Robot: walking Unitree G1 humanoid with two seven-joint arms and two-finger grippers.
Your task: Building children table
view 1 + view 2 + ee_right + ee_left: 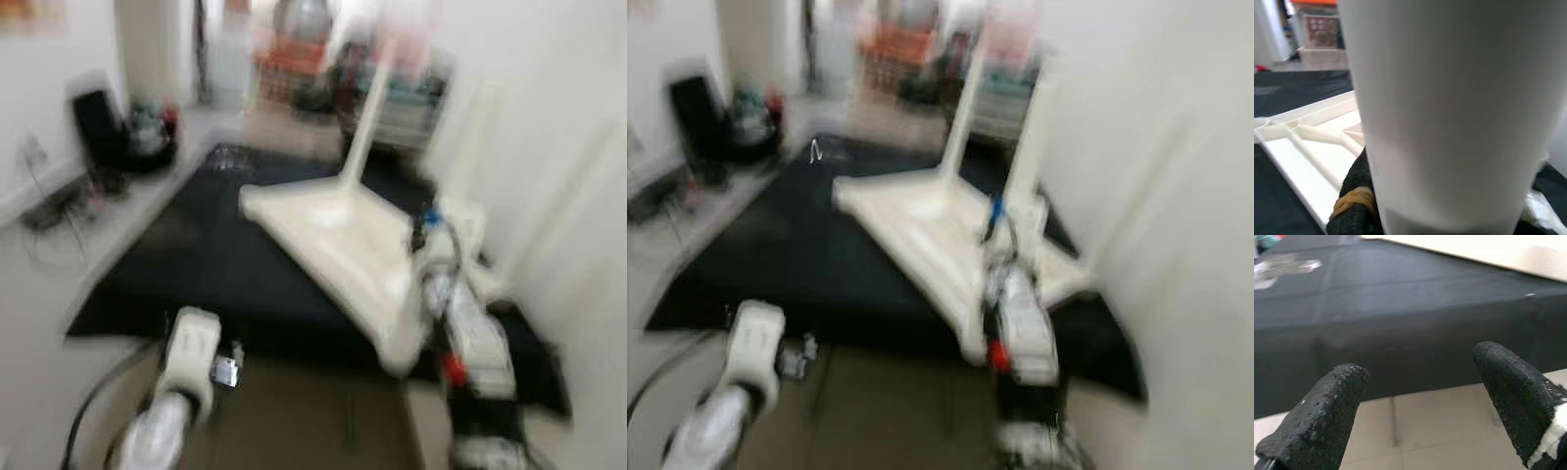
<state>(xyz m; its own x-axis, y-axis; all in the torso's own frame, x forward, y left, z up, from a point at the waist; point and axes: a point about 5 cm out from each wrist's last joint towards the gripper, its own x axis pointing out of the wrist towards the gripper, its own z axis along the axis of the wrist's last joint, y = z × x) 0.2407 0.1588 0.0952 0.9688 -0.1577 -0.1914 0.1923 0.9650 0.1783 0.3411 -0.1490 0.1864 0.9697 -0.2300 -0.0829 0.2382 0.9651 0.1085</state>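
1. right wrist view: a wide white plastic table leg (pixel 1449 112) blocks most of the frame; the right gripper (pixel 1359 208) is closed around it, one finger partly hidden.
2. behind it, the cream overturned plastic tabletop (pixel 343 245) lies on the black-covered table (pixel 216 264), blurred.
3. the left gripper (pixel 1420 396) is spread wide and empty over the table's edge.

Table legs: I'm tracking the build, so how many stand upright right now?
2. One table leg rises from the far corner of the overturned tabletop; another leg stands at its right side, held by the right gripper. Blur may hide others.
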